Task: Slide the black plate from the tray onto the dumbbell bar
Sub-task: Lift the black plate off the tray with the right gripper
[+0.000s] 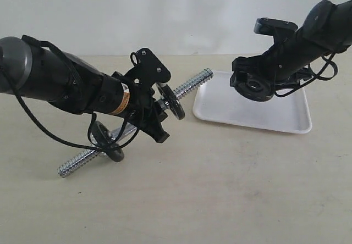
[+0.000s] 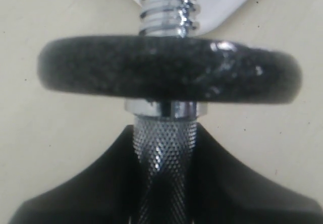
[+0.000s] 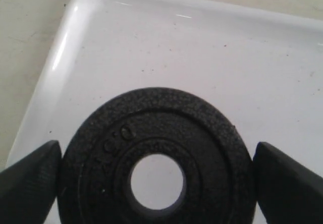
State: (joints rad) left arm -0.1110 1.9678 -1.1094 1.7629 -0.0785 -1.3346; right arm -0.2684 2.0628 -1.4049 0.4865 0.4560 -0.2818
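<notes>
Surface: beige tabletop [image 1: 220, 189].
Left claw [image 2: 164, 153]: clamped on shiny chrome threaded dumbbell bar [image 1: 195, 83].
Right claw [image 3: 156, 156]: wide, gripping round black metal plate [image 3: 202, 128] over white plastic tray [image 3: 151, 47].

One dumbbell bar [image 1: 195, 83]. One tray [image 1: 220, 109]. Three black plates: the left plate [image 1: 114, 154] on the bar's near end, the middle plate [image 1: 176, 105] on its far half, the right plate [image 3: 166, 113] over the tray. Two grippers: the left gripper [image 2: 164, 183] and the right gripper [image 3: 159, 181].
</notes>
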